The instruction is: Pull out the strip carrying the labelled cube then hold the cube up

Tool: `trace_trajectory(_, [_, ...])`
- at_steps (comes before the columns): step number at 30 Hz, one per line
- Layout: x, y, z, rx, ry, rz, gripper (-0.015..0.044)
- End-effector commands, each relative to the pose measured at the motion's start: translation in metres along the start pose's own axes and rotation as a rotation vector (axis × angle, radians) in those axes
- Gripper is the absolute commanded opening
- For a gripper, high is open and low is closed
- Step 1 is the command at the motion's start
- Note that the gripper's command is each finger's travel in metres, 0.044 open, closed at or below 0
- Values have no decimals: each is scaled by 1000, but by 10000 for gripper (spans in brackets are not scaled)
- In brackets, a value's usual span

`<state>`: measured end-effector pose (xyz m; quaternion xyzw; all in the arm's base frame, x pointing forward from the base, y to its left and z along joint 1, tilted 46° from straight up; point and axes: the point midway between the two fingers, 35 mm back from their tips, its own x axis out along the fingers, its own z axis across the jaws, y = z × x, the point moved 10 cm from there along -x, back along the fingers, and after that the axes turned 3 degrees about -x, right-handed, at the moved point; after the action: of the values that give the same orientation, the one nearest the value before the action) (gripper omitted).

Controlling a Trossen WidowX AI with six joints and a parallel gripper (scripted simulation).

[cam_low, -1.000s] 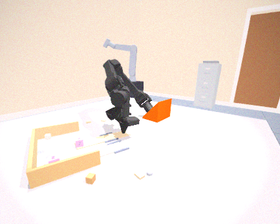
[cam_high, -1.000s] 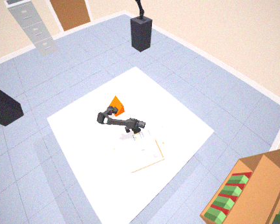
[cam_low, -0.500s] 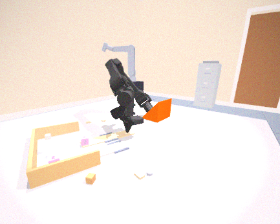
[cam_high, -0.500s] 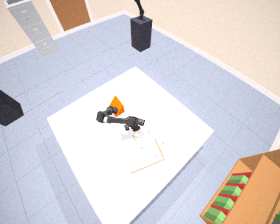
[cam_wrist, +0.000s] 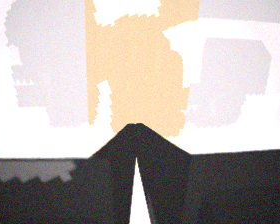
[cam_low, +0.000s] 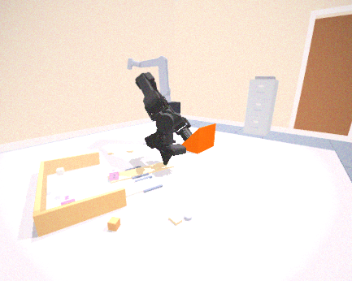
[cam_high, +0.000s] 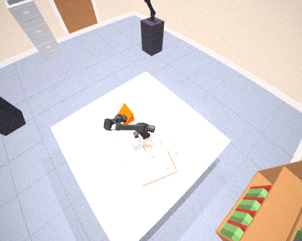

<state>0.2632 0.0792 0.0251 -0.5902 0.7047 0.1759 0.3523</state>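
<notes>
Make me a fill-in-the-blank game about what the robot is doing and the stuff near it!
The pink cube sits on the tan ____.
The claw is pressed ____, its fingertips together.
The wedge-like block beside the arm is coloured ____.
The small wooden cube lies ____ the wooden tray, not inside it.

Missing words: strip; shut; orange; outside

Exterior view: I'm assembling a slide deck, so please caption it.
A black robot arm lowers its closed gripper over a tan strip beside an open-ended wooden tray.
</notes>
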Motion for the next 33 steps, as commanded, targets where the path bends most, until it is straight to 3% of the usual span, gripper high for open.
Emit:
trace_trajectory(1, [5, 11, -1, -5, 5, 28, 0])
trace_trajectory(27, [4, 41, 1, -6, 4, 29, 0])
trace_trajectory(33, [-42, 31, 4, -6, 3, 29, 0])
